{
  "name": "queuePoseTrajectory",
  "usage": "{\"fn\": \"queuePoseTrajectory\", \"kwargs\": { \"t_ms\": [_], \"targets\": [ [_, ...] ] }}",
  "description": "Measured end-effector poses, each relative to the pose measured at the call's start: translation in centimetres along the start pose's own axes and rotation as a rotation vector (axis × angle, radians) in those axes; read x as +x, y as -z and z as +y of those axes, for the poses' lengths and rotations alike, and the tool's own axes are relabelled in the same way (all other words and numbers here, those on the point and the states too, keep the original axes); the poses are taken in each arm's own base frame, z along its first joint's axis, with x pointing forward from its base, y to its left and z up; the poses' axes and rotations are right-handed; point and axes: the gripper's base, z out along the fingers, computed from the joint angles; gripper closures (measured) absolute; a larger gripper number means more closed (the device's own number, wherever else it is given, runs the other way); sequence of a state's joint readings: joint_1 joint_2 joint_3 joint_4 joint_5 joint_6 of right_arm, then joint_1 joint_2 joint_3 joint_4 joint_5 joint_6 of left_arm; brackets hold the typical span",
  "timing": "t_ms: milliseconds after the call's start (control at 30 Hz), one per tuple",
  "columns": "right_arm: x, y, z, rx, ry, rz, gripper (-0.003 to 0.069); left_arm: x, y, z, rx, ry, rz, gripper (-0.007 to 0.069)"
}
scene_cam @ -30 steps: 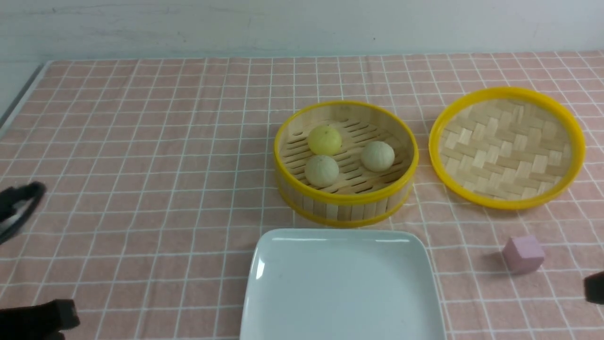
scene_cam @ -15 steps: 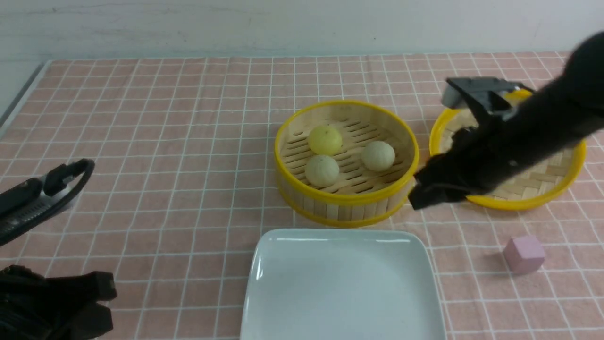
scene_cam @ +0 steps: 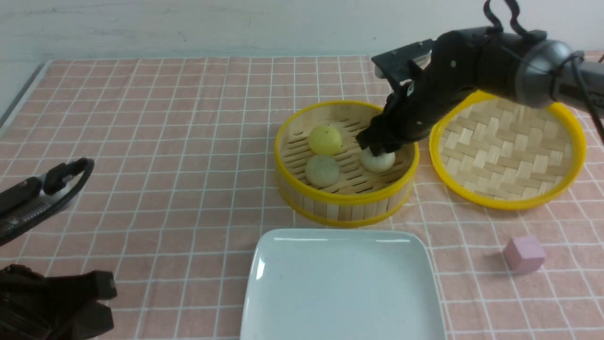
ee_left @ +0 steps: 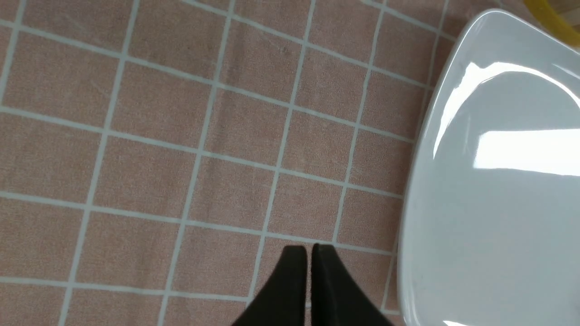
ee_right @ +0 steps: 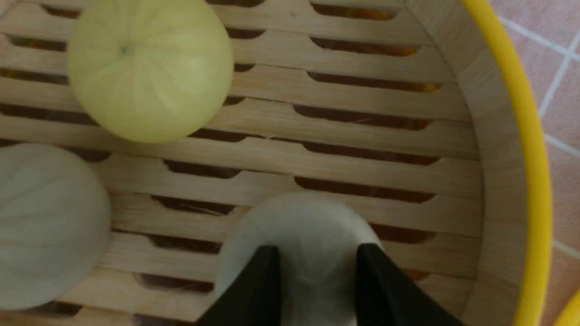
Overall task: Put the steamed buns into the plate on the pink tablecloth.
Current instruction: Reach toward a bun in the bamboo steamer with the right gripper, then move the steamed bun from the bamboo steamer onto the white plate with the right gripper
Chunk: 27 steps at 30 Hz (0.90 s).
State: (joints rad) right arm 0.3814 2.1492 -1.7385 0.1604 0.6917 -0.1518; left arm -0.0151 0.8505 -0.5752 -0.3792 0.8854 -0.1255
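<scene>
Right end effector spread over pale steamed bun (possibly touching).

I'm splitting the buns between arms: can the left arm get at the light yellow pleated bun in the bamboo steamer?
Probably yes, but tightly: the light yellow pleated bun lies uncovered in the round bamboo steamer basket, though the right claw hangs over the pale beige bun beside it.
</scene>
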Motion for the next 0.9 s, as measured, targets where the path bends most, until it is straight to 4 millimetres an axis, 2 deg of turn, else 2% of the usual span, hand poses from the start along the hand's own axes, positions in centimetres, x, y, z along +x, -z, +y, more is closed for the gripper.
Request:
{"fn": "queuePoseTrajectory", "kwargs": {
  "t_ms": [33,100,200,233,267,300,333,367,400,433,467,500,567,600,667,700,733,800,900],
  "targets": [
    [0.1,-0.1,0.0,-0.001,-0.001,0.003,0.0435,0.0,0.0,0.0,0.0,0.0,0.0,0.0579],
    [-0.1,-0.4,0.0,-0.003,-0.008,-0.016,0.0522,0.0,0.0,0.0,0.0,0.0,-0.001,0.0573],
    [-0.3,0.5,0.2,-0.023,-0.024,-0.007,0.0622,0.0,0.0,0.0,0.0,0.0,-0.002,0.0571],
    [-0.4,1.4,0.4,-0.034,-0.028,-0.001,0.0642,0.0,0.0,0.0,0.0,0.0,-0.002,0.057],
    [-0.3,1.4,0.5,-0.036,-0.029,0.005,0.0642,0.0,0.0,0.0,0.0,0.0,-0.002,0.057],
    [-0.5,3.5,0.8,-0.055,-0.033,0.019,0.0642,0.0,0.0,0.0,0.0,0.0,-0.002,0.0569],
    [-0.6,3.8,0.9,-0.056,-0.033,0.013,0.0642,0.0,0.0,0.0,0.0,0.0,-0.002,0.0568],
    [-0.8,6.9,1.5,-0.087,-0.037,0.03,0.0642,0.0,0.0,0.0,0.0,0.0,-0.002,0.0566],
    [-0.8,8.6,1.8,-0.11,-0.044,0.028,0.0642,0.0,0.0,0.0,0.0,0.0,-0.003,0.0565],
    [-0.9,9.4,2.0,-0.115,-0.044,0.02,0.0642,0.0,0.0,0.0,0.001,0.0,-0.005,0.0565],
    [-0.5,12.6,3.0,-0.164,-0.049,0.028,0.0642,-0.1,0.0,0.0,0.001,0.0,-0.008,0.0563],
    [0.1,14.2,3.7,-0.188,-0.046,0.034,0.0642,-0.1,0.0,0.0,0.001,0.0,-0.011,0.0562],
    [1.4,15.9,4.9,-0.218,-0.029,0.056,0.0642,-0.1,0.0,0.0,0.002,0.0,-0.015,0.0562],
    [2.7,16.4,5.8,-0.236,-0.019,0.083,0.0642,-0.1,0.0,0.0,0.002,0.0,-0.016,0.056],
    [5.1,16.1,7.4,-0.258,0.005,0.142,0.0642,-0.2,0.0,0.0,0.002,0.0,-0.018,0.0557],
    [5.3,15.9,7.5,-0.259,0.007,0.145,0.0642,-0.2,0.0,0.0,0.002,0.0,-0.02,0.0557],
    [7.8,14.5,9.1,-0.272,0.031,0.191,0.0642,-0.2,0.0,0.0,0.003,0.0,-0.022,0.0554],
    [10.2,12.6,10.0,-0.269,0.039,0.222,0.0642,-0.2,0.0,0.0,0.003,0.0,-0.025,0.0552],
    [12.4,10.2,10.7,-0.246,0.04,0.201,0.0636,-0.3,0.0,0.0,0.005,0.0,-0.036,0.0548]
  ]
}}
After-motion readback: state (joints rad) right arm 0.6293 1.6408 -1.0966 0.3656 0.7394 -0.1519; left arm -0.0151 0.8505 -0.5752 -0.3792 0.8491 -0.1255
